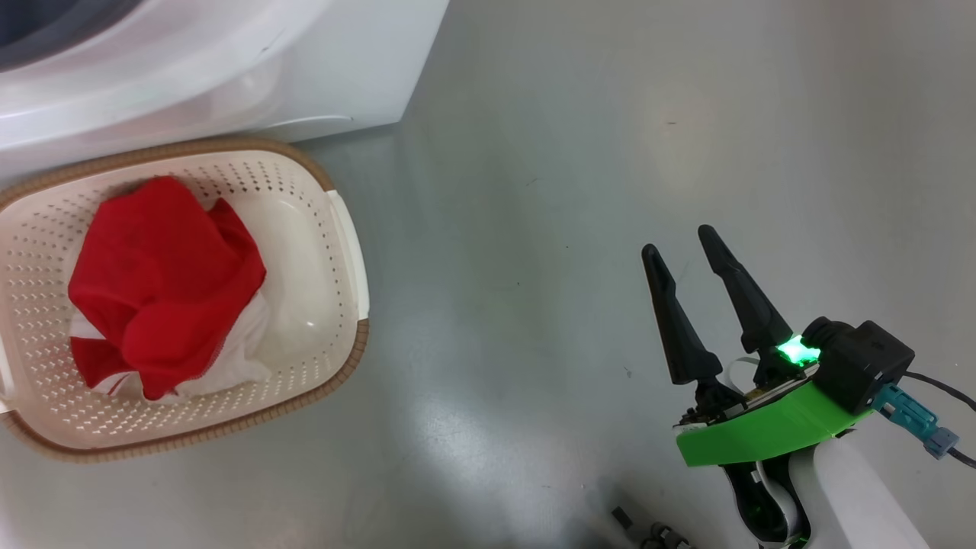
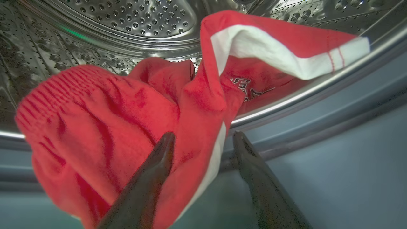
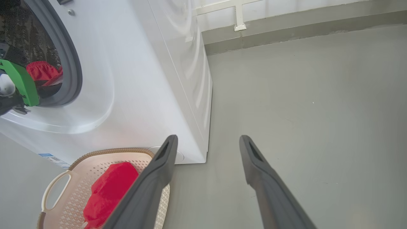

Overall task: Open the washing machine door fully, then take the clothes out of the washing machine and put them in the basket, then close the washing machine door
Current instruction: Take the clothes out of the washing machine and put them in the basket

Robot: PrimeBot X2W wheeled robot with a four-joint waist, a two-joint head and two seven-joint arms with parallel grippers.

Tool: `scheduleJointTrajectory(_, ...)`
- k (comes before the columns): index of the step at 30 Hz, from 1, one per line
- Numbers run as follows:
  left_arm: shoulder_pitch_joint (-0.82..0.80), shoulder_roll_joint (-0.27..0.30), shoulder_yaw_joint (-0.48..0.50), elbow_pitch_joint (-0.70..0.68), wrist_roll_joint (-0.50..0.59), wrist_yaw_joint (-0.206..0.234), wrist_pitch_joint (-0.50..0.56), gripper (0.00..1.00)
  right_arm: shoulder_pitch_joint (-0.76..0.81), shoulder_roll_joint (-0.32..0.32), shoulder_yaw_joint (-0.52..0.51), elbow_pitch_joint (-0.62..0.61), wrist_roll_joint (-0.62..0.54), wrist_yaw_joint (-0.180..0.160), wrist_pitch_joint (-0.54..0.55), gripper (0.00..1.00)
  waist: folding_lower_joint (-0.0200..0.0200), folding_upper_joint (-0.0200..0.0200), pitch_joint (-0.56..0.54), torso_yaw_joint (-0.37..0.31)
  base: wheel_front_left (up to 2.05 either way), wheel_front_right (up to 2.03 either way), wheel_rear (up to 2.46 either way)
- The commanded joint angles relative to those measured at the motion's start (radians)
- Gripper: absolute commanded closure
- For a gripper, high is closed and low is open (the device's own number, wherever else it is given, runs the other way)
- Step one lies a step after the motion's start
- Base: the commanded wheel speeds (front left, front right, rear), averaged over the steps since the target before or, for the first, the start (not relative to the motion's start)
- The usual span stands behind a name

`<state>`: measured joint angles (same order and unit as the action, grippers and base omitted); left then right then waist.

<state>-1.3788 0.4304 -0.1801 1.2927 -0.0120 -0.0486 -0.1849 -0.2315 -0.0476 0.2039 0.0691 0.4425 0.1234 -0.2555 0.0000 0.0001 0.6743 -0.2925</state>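
Found left gripper (image 2: 203,135) at the mouth of the washing machine (image 3: 143,79), fingers spread wide and closed on nothing. Noted a red garment (image 2: 95,111) with white trim bunched just ahead of it, with one fold between the two fingers. Unable to confirm contact of either finger with the cloth. Observed this garment hanging from the studded steel drum (image 2: 133,16) out over the grey rubber ring (image 2: 318,127) of the washing machine. Saw the left arm's green bracket (image 3: 19,82) at the washing machine's round opening, in the right wrist view.

Found right gripper (image 1: 678,240) well clear of the washing machine's front corner, above bare grey floor (image 1: 534,229), fingers likewise parted and holding nothing.

Located the basket (image 1: 349,252) on the floor directly in front of the washing machine, with its brown rim close against the white front panel. Recorded a second red garment (image 1: 160,282) with white panels heaped inside the basket, toward the side away from the right gripper, with part of the cream basket floor left bare.
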Motion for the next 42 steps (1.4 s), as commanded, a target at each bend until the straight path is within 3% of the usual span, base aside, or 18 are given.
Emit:
scheduleJointTrajectory(1,-0.004,0.051,0.004,-0.013,-0.005,0.008,-0.005,1.00,0.006,-0.003,0.015,-0.023,0.017,0.007,-0.006,0.00,0.0000,-0.0001,-0.003,0.004,0.00,0.00,0.00)
scheduleJointTrajectory(14,0.072,-0.019,0.033,-0.075,-0.076,0.006,-0.075,1.00,0.016,-0.003,-0.013,-0.005,-0.006,0.007,-0.006,0.00,0.0000,-0.0001,-0.071,0.051,0.00,0.00,0.00)
scheduleJointTrajectory(24,0.360,-0.108,0.198,-0.547,-0.194,-0.029,-0.077,1.00,0.053,-0.003,-0.048,0.008,-0.038,0.007,-0.006,0.00,0.0000,-0.0001,-0.153,0.116,0.00,0.00,0.00)
scheduleJointTrajectory(34,0.571,-0.229,0.350,-0.870,-0.173,-0.068,-0.077,1.00,0.070,-0.003,-0.070,0.009,-0.054,0.007,-0.006,0.00,0.0000,-0.0001,-0.186,0.165,0.00,0.00,0.00)
scheduleJointTrajectory(42,0.694,-0.306,0.413,-1.092,-0.174,-0.081,-0.077,1.00,0.079,-0.003,-0.091,0.008,-0.064,0.007,-0.006,0.00,0.0000,-0.0001,-0.198,0.194,0.00,0.00,0.00)
